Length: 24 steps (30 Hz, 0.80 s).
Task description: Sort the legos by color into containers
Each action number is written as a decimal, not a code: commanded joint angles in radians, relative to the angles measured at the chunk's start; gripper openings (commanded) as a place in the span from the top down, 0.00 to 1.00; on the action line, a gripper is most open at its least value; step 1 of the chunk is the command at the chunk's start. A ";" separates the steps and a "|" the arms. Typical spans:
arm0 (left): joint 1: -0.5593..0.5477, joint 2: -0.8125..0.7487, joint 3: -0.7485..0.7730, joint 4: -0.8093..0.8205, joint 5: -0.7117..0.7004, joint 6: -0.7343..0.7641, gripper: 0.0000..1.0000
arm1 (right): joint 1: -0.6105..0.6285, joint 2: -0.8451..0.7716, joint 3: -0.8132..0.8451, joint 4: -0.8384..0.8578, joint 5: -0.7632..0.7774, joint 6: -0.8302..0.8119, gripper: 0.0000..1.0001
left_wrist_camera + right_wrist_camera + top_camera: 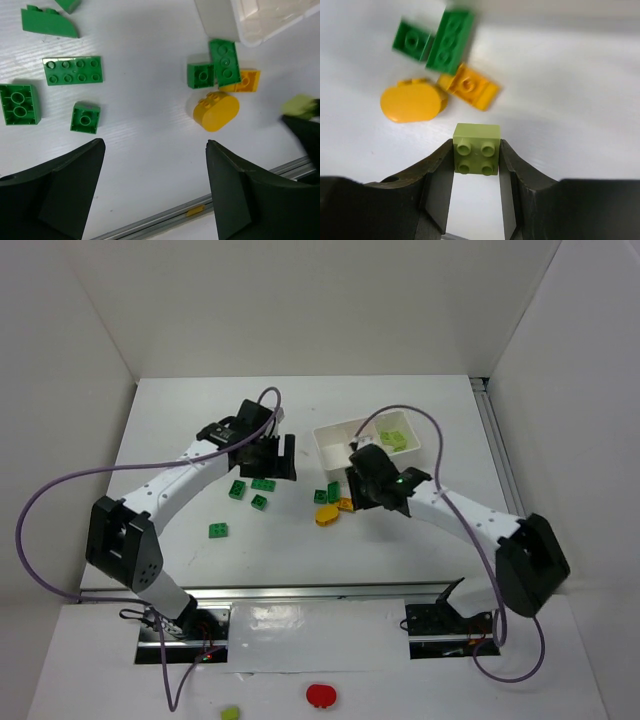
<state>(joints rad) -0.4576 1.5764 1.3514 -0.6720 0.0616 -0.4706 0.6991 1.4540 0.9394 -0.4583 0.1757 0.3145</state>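
Observation:
My right gripper (476,146) is shut on a pale yellow-green lego (476,136), studs facing the camera, held just above the table. Beyond it lie an orange oval piece (412,101), an orange brick (470,89) and two dark green bricks (451,40). From above, this gripper (362,480) sits at the near edge of the white tray (330,445), which holds pale bricks (393,438). My left gripper (155,145) is open and holds nothing. It hovers above the table near several dark green legos (73,70). In the top view it (275,458) is left of the tray.
One dark green brick (218,530) lies apart, nearer the left arm's base. A metal rail (300,592) runs along the table's near edge. A red round object (321,696) and a small yellow-green piece (230,712) lie below the arm bases. White walls enclose the table.

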 commanded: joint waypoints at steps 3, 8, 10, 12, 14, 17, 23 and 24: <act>-0.059 0.042 -0.018 -0.047 -0.008 0.044 0.08 | -0.145 -0.104 0.146 -0.074 0.226 0.041 0.72; -0.167 0.065 -0.018 -0.047 -0.017 0.099 0.03 | -0.305 0.047 0.281 -0.007 0.231 0.040 0.72; -0.196 0.076 -0.032 -0.034 -0.017 0.115 0.01 | -0.355 0.107 0.358 0.021 0.206 0.025 0.71; -0.231 0.076 -0.043 -0.011 -0.008 0.138 0.01 | -0.366 0.192 0.419 0.073 0.206 0.002 0.71; -0.266 0.100 -0.043 -0.002 -0.008 0.138 0.01 | -0.397 0.274 0.461 0.083 0.197 -0.014 0.69; -0.297 0.126 -0.043 0.026 -0.019 0.138 0.01 | -0.421 0.350 0.521 0.083 0.215 -0.014 0.62; -0.345 0.217 -0.005 0.058 -0.071 0.101 0.00 | -0.444 0.379 0.585 0.090 0.180 -0.014 0.05; -0.345 0.229 0.008 0.067 -0.071 0.101 0.00 | -0.444 0.346 0.585 0.090 0.171 -0.005 0.05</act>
<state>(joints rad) -0.7895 1.7683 1.3155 -0.6434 0.0238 -0.3687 0.2630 1.8542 1.4555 -0.4057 0.3500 0.3058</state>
